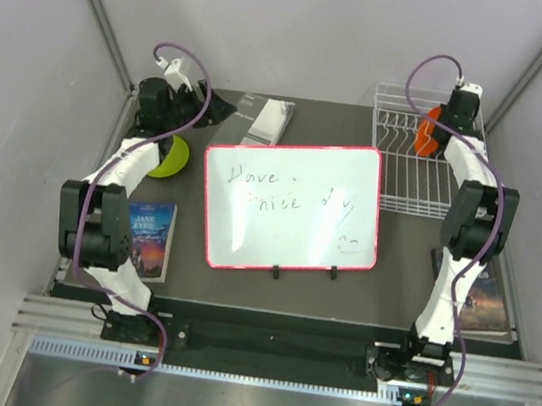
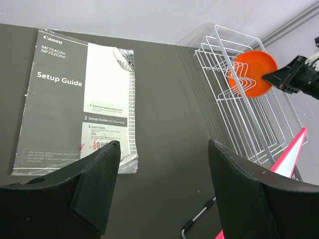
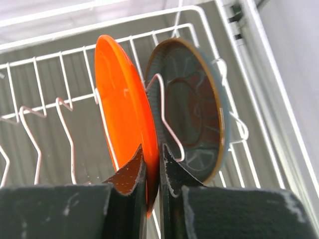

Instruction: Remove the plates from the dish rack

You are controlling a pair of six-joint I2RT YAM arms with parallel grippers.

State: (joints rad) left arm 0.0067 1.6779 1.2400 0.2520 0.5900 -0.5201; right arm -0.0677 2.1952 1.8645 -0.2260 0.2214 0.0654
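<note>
Orange plate (image 3: 122, 114) clamped in dish rack (image 1: 414, 188)

Right arm stretches far over the wires, right gripper (image 3: 152, 155) closed on the upright plate's rim; dark teal plate (image 3: 192, 109) stands just beside. Left gripper (image 2: 164, 167), spread wide, hangs above a Canon Setup Guide (image 2: 75, 99).

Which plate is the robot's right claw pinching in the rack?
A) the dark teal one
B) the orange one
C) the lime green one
B: in the right wrist view, the right gripper has its fingers closed on the lower rim of the orange plate, with the dark teal plate standing beside it in the dish rack.
</note>
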